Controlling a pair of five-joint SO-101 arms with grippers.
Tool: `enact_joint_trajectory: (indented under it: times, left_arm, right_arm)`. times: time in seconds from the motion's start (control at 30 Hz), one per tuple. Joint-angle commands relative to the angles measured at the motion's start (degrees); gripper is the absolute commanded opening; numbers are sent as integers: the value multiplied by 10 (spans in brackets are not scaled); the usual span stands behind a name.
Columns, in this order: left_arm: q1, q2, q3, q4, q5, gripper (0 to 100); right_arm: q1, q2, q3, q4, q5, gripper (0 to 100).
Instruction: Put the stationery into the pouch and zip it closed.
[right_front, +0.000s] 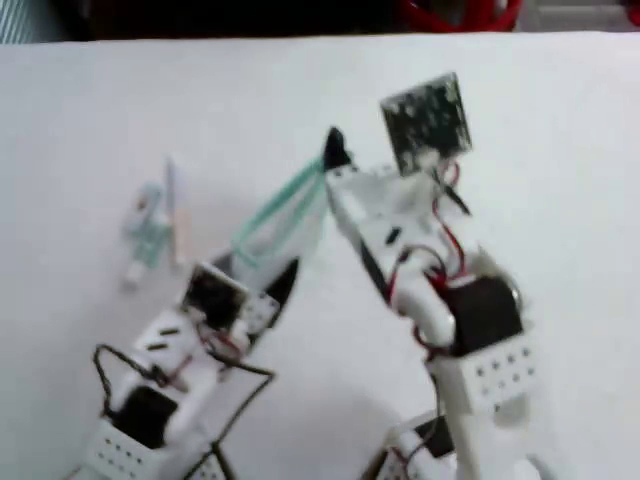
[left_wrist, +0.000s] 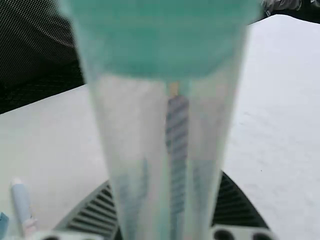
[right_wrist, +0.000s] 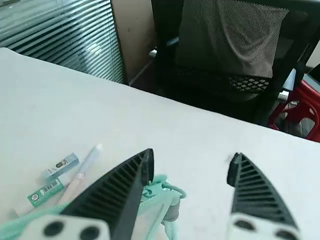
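A clear pouch (right_front: 283, 215) with a teal zip edge is held up off the white table, tilted between the two arms. My left gripper (right_front: 268, 285) is shut on its lower end; in the left wrist view the pouch (left_wrist: 165, 125) rises between the fingers (left_wrist: 92, 215), and a striped stick-like item (left_wrist: 176, 135) shows through it. My right gripper (right_wrist: 192, 160) is open at the pouch's upper end (right_wrist: 161, 192), where the teal zip pull hangs by one finger. A pen (right_front: 178, 210) and small teal-and-blue pieces of stationery (right_front: 147, 232) lie on the table left of the pouch.
The table (right_front: 520, 150) is plain white, with free room right and behind. A black mesh chair (right_wrist: 225, 45) stands past the far edge. Loose cables (right_front: 240, 385) trail near the left arm's base.
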Motion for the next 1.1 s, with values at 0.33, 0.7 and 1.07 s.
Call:
enact_joint_trajectory:
  times: [0.33, 0.7, 1.07]
  left_arm:
    - [6, 0, -25, -1, -4, 173]
    - [6, 0, -25, -1, -4, 173]
    - [6, 0, -25, -1, -4, 173]
  right_arm:
    - [-23, 205, -267, 240, -7, 241]
    - [-26, 362, -464, 433, -6, 241]
    - [-50, 340, -441, 433, 64, 240]
